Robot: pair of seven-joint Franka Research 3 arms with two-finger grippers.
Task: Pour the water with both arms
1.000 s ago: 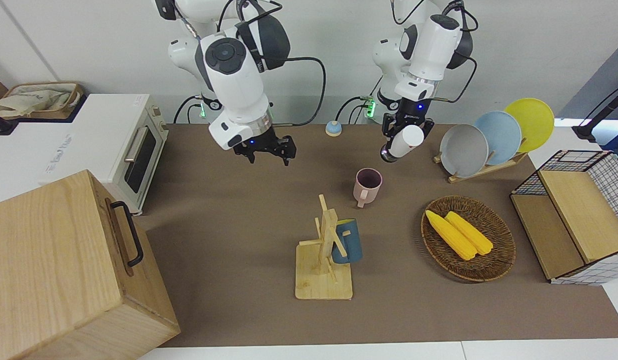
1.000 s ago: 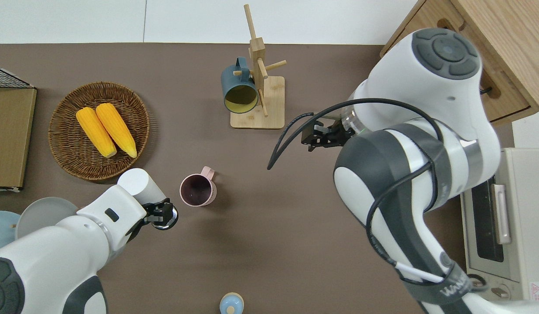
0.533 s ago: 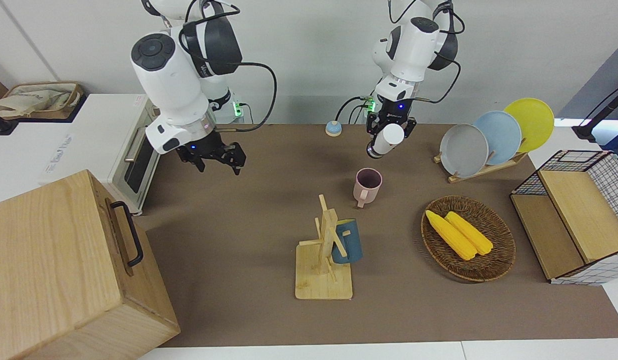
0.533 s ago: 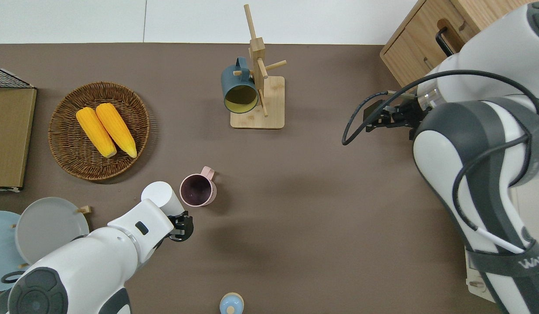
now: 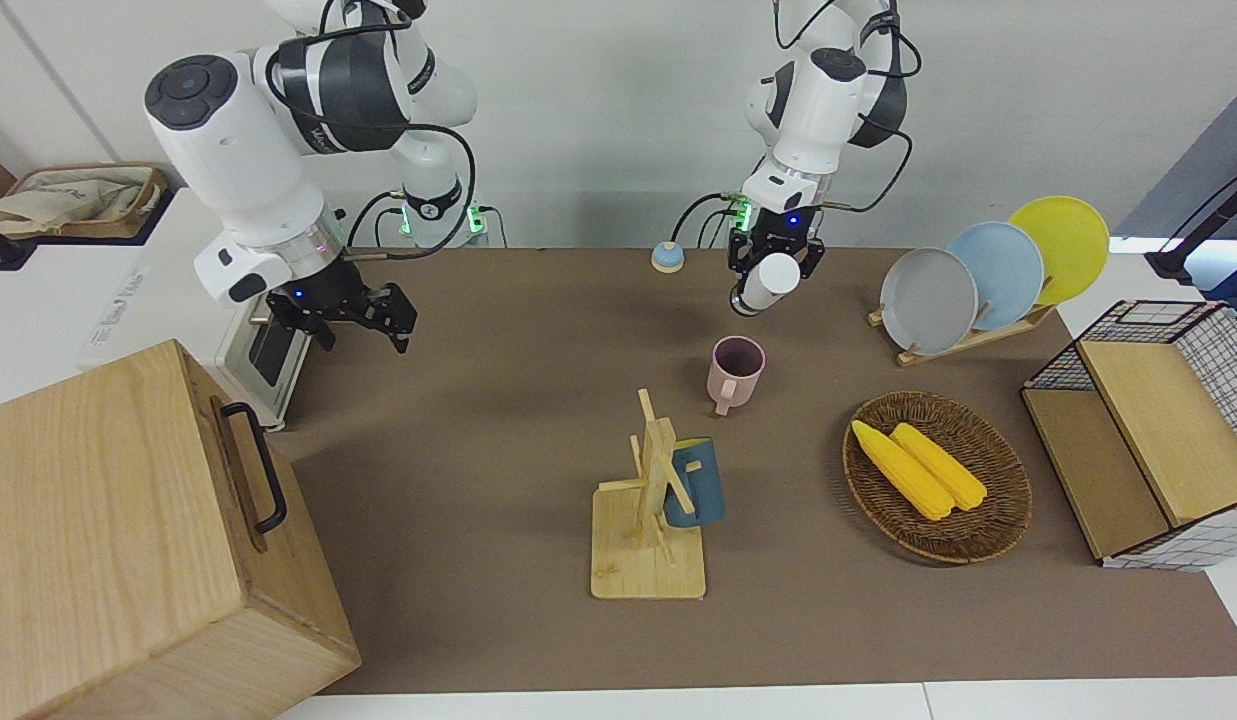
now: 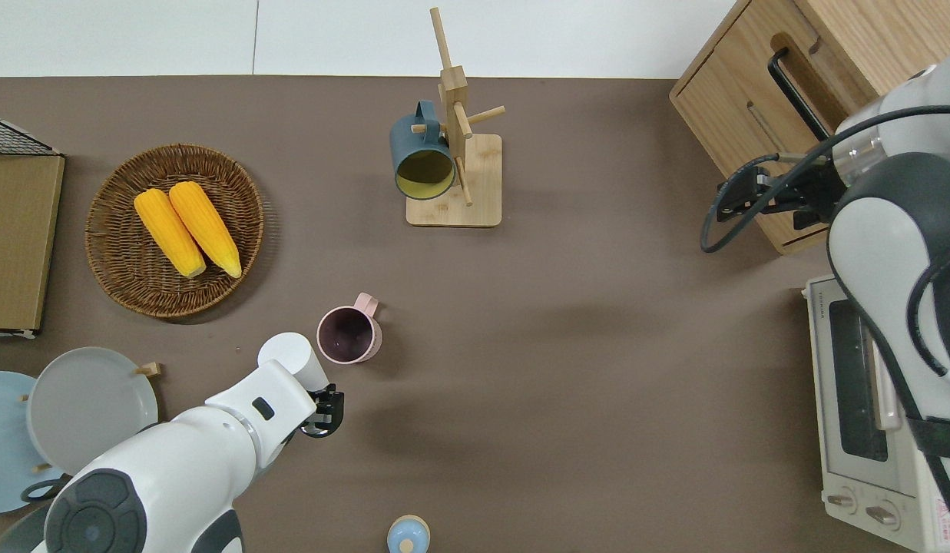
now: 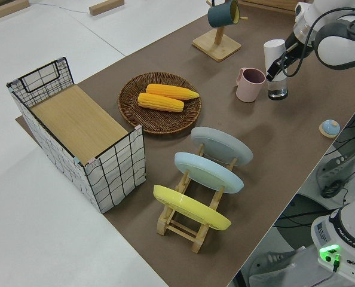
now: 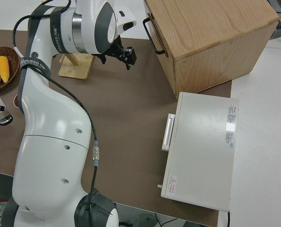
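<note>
My left gripper (image 5: 774, 262) (image 6: 322, 404) (image 7: 281, 62) is shut on a tall white bottle (image 5: 768, 283) (image 6: 286, 351) (image 7: 274, 57) with a clear base, held nearly upright over the table. A pink mug (image 5: 736, 370) (image 6: 349, 335) (image 7: 250, 84) stands empty on the brown table, close beside the bottle. Whether the bottle's base touches the table I cannot tell. My right gripper (image 5: 359, 318) (image 6: 739, 201) (image 8: 124, 53) hangs open and empty over the table's edge by the wooden box.
A wooden mug rack (image 5: 646, 540) carries a blue mug (image 5: 694, 485). A wicker basket (image 5: 998, 500) holds two corn cobs. A plate rack (image 5: 978, 275), a wire basket (image 5: 1218, 350), a wooden box (image 5: 128, 530), a toaster oven (image 5: 218, 280) and a small blue knob (image 5: 666, 257) stand around the edges.
The right arm swung from the middle of the table toward its own end, by the wooden box and oven. The left gripper carried the bottle closer beside the pink mug.
</note>
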